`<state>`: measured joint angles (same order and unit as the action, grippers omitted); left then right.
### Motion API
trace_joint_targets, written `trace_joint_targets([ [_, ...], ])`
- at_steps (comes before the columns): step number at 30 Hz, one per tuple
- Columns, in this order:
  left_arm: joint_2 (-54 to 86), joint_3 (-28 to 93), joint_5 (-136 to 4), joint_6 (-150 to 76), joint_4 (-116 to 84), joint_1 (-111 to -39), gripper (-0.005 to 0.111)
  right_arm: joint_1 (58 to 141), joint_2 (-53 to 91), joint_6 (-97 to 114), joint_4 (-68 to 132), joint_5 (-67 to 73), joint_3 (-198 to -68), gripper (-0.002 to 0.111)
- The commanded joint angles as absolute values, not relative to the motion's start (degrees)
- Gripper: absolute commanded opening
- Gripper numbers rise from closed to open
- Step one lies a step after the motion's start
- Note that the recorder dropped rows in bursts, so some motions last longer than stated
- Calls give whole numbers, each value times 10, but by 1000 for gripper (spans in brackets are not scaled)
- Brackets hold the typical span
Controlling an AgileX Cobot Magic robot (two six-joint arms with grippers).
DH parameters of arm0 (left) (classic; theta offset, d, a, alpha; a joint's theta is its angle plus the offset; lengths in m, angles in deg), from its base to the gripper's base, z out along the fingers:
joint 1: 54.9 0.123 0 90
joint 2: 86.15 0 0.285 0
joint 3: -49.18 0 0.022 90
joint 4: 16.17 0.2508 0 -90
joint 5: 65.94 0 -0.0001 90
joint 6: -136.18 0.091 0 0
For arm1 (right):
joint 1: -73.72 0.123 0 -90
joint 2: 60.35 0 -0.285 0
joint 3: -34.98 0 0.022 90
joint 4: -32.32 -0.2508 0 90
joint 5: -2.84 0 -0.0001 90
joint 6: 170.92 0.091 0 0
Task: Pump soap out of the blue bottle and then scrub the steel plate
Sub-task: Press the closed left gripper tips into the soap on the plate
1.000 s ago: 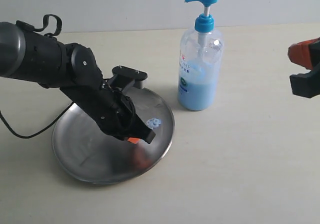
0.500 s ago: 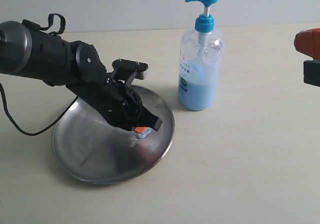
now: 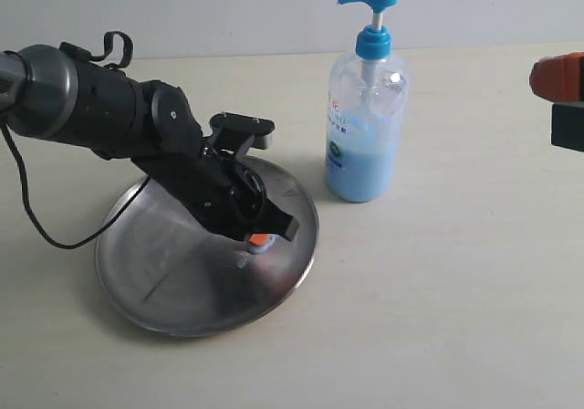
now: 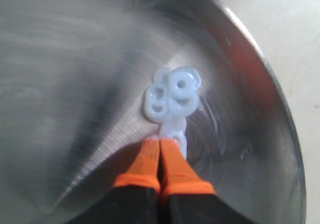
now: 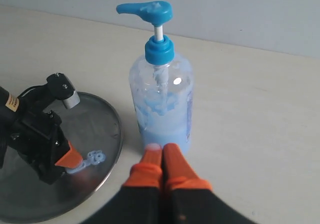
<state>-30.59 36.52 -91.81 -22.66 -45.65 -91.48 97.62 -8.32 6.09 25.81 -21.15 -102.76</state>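
left gripper (image 4: 160,148) is down on the steel plate (image 3: 164,277), orange tips pinched tight together with nothing between them. they sit right at the near edge of the soap (image 4: 172,96), a pale looped blob lying close to the rim on the side toward the blue bottle (image 3: 365,144). the wrist picture is smeary, so whether the tips press the metal or only brush the soap is hard to call. right gripper (image 5: 161,153) hangs well off to the side, likewise closed and empty, pointing at the bottle, which stands upright on the table (image 3: 438,318) just beside the plate. on to the handling: the plate looks thin, stiff and light, lying loose on a smooth table, so a sideways scrub could skate it along or rock it on its low rim, and soap will make it slicker. i'd say the rim opposite the smear is the place to pin it, and short light strokes suit. the soap itself is creamy and should smear out readily.
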Motion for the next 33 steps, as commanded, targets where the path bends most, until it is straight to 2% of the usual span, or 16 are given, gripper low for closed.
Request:
trace_joint_targets([
  [1, -319, 366, -910, -230, -460, -915, 0, 977, -85, 60, 256, -207, -1024, 0],
  [18, -377, 443, -921, -230, -520, -915, 0, 977, -85, 60, 252, -207, -1024, 0],
  [26, -384, 486, -1021, -215, -527, -915, 0, 977, -85, 60, 252, -209, -1024, 0],
  [33, -384, 489, -1056, -240, -461, -915, 0, 977, -85, 60, 252, -209, -1024, 0],
])
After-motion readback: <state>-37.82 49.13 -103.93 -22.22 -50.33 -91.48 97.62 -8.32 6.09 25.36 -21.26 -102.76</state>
